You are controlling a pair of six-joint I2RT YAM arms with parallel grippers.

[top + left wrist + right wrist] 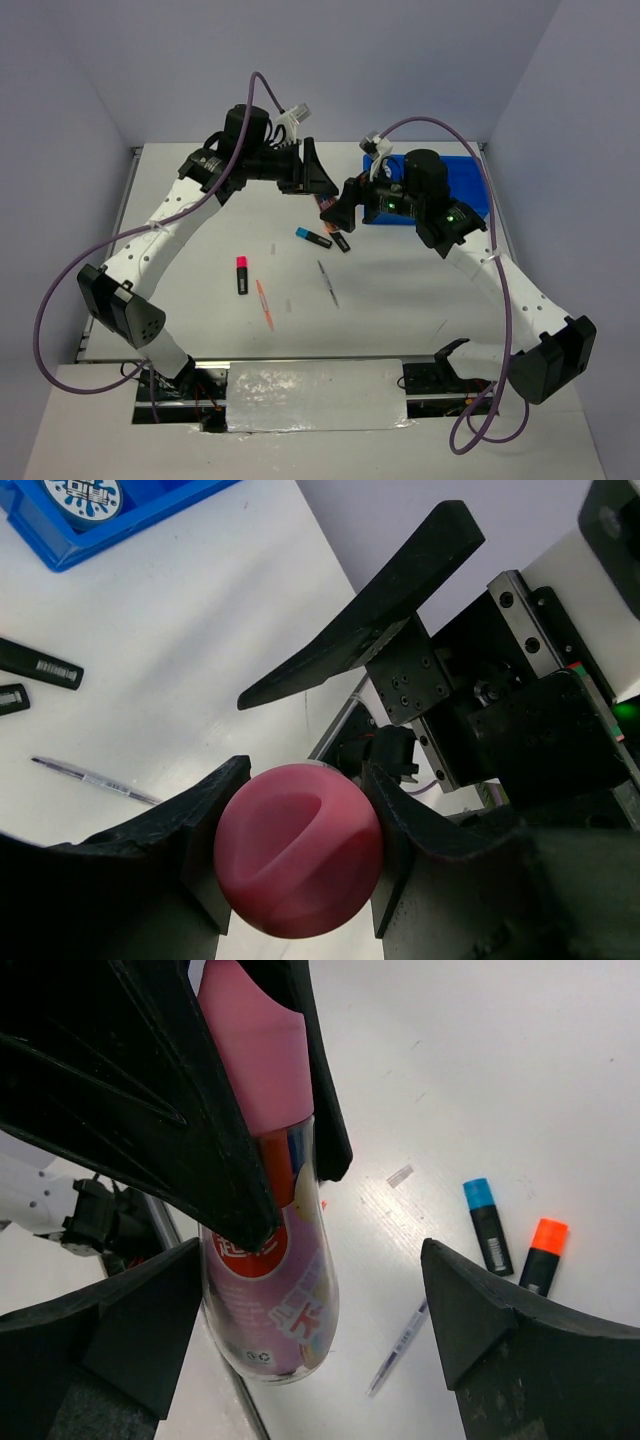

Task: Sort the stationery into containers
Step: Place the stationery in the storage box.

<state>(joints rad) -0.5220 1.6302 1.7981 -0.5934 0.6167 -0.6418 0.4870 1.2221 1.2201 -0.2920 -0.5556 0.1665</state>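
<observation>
Left gripper: clamped on the pink cylinder, one finger on each side of its pink cap end, held up off the table. Pink-capped highlighter and orange pen lie on the table well back from it, toward the arm bases. They are near each other, not touching.

Right gripper: fingers spread wide, nothing gripped. It faces the left gripper tip to tip. The cylinder's clear labelled end hangs in the gap between its fingers, close to one finger and well off the other. Contact with the near finger: can't tell.

On the table past its other finger: blue-capped highlighter and orange-capped highlighter, side by side, just apart. Grey pen lies under the gap.

Blue tray sits right behind the right gripper's wrist, with a tape disc in one compartment.
</observation>
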